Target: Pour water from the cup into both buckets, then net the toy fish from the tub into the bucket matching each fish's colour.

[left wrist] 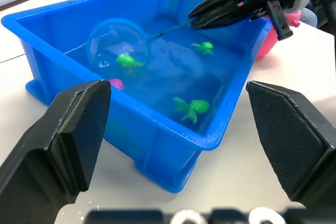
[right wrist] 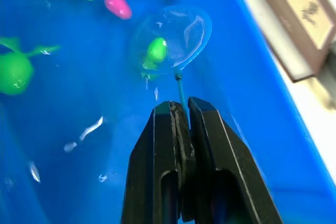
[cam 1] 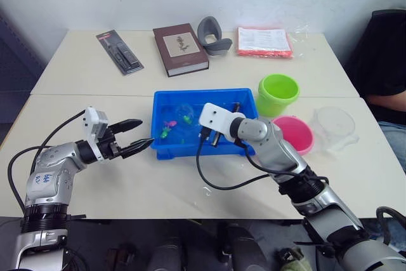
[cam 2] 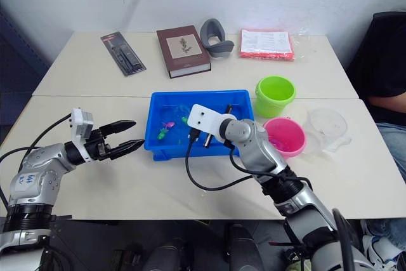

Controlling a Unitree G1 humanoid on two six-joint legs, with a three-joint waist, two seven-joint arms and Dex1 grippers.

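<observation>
The right gripper is clamped on the thin handle of the net, whose ring lies inside the blue tub with 1 green fish in its mesh. Other fish float nearby in the tub (2 green, 1 pink in the right wrist view). The left gripper hovers just beside the tub's left wall, its 2 fingers spread apart and empty. The green bucket, pink bucket and clear cup stand to the right of the tub.
</observation>
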